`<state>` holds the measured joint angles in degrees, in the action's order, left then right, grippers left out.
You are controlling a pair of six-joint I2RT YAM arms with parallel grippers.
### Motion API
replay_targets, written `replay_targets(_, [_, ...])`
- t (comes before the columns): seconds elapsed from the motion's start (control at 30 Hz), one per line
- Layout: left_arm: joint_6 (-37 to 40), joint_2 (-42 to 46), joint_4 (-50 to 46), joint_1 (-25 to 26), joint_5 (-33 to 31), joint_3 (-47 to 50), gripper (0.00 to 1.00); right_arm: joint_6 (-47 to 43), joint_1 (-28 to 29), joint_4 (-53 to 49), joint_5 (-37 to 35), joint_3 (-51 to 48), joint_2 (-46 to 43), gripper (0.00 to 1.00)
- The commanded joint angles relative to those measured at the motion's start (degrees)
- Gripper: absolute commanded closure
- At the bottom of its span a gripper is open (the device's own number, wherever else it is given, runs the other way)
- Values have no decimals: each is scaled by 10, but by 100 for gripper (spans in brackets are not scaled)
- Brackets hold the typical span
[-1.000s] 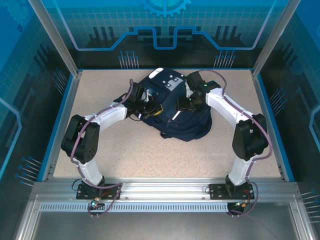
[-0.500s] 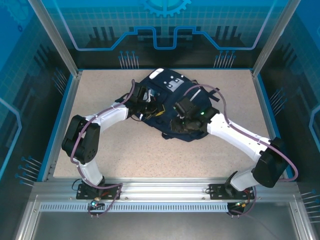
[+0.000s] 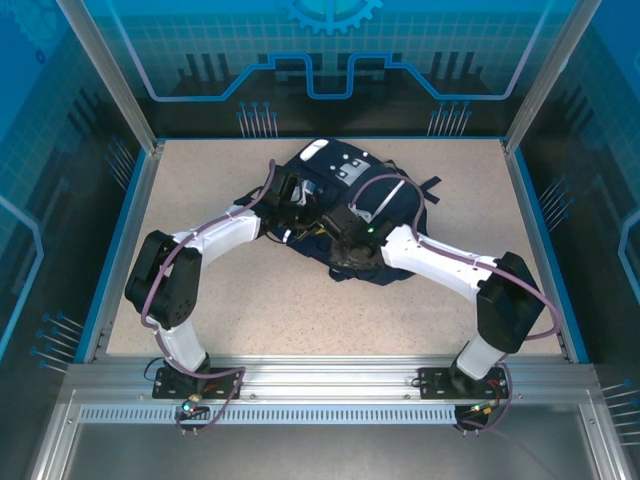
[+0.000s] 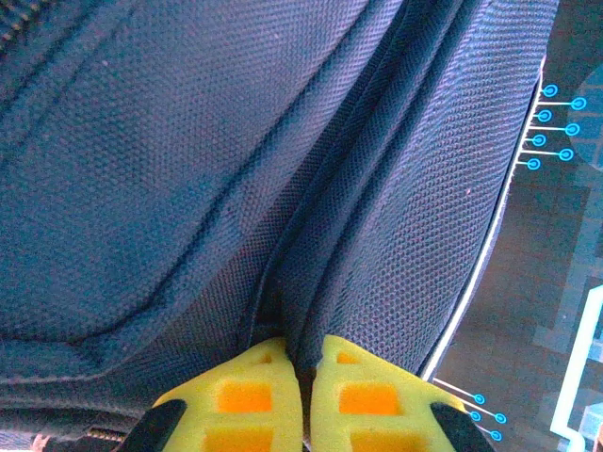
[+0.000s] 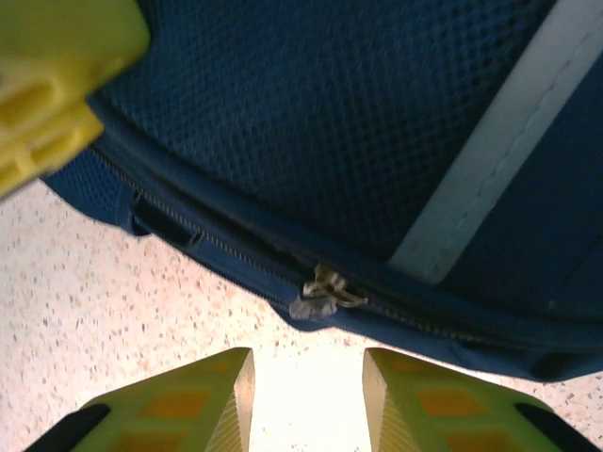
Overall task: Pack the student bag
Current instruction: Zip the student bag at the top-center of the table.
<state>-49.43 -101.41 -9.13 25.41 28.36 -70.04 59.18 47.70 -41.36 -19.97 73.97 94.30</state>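
The student bag (image 3: 405,215) lies at the far middle of the table (image 3: 250,300), its near seam turned towards the arms. Over the last second the right arm has been swung from the bag's far right flank round to its near edge. The right gripper (image 5: 306,363) is now poised low over the tabletop, just in front of that seam. Its fingers have been drawn in from a wider spread to a middling gap, and nothing is held between them yet. The zip pull (image 5: 320,290) is found just beyond the fingertips, roughly in line with the gap (a small pale tab, lying against the seam). The left gripper (image 4: 306,353) has hardly been moved. It is kept pinched tight on a fold of the bag's fabric, so the bag is anchored on that side.

From this it may be judged that the zip is about to be worked, with the cloth held steady for the pull. Whether the zip is to be run open or shut cannot be told from the seam as seen. A fine approach will be needed, since so small a tab is easily nudged aside rather than caught.
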Motion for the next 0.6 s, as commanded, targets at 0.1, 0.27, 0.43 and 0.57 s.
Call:
replay_targets(0.1, [1, 18, -14, 13, 51, -22, 100, 34, 7, -18, -78, 30, 25, 66])
replay_targets(0.27, [-1, 15, -12, 13, 52, -24, 100, 38, 8, -28, -100, 43, 44, 62])
replay_targets(0.43, [0, 14, -15, 13, 52, -26, 100, 41, 7, -49, -121, 58, 64, 70])
replay_targets(0.57, [13, 14, -33, 13, 46, -31, 100, 42, 8, -58, -123, 46, 60, 76])
